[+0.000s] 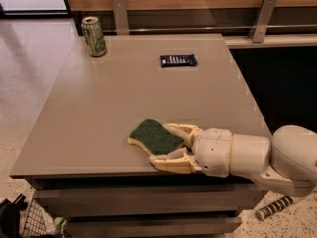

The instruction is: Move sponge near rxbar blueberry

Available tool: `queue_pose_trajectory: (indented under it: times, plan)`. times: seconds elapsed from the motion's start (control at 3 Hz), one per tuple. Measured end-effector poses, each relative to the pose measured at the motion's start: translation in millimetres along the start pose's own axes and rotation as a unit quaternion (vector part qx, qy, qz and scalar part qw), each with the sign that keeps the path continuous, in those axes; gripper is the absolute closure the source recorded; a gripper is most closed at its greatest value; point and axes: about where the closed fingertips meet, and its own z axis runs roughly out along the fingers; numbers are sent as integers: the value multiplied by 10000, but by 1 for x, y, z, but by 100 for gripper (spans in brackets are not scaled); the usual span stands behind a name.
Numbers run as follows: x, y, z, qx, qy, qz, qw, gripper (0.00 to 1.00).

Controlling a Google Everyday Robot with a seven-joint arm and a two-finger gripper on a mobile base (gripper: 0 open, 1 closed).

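Note:
The sponge (pixel 147 133), dark green on top with pale yellow foam below, lies flat near the table's front edge. My gripper (pixel 161 144) reaches in from the right, low over the table. Its two cream fingers (pixel 181 129) straddle the sponge's right half, one against the far edge and one against the near edge, closed on it. The rxbar blueberry (pixel 179 60), a flat navy wrapper with white lettering, lies at the far middle of the table, well apart from the sponge.
A green drink can (pixel 94 36) stands upright at the table's far left corner. The grey table (pixel 99 113) has a wooden wall with metal brackets (pixel 261 17) behind it. A wire basket (pixel 29 219) sits on the floor at lower left.

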Motion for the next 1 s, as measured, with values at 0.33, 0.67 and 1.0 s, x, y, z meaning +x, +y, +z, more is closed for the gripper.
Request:
queue_pose_trajectory:
  times: [0.33, 0.67, 1.0]
  plan:
    - [-1, 1, 1, -15, 3, -12, 10000, 95]
    - [-2, 2, 2, -25, 6, -20, 10000, 100]
    - [-3, -10, -4, 2, 82, 52, 10000, 100]
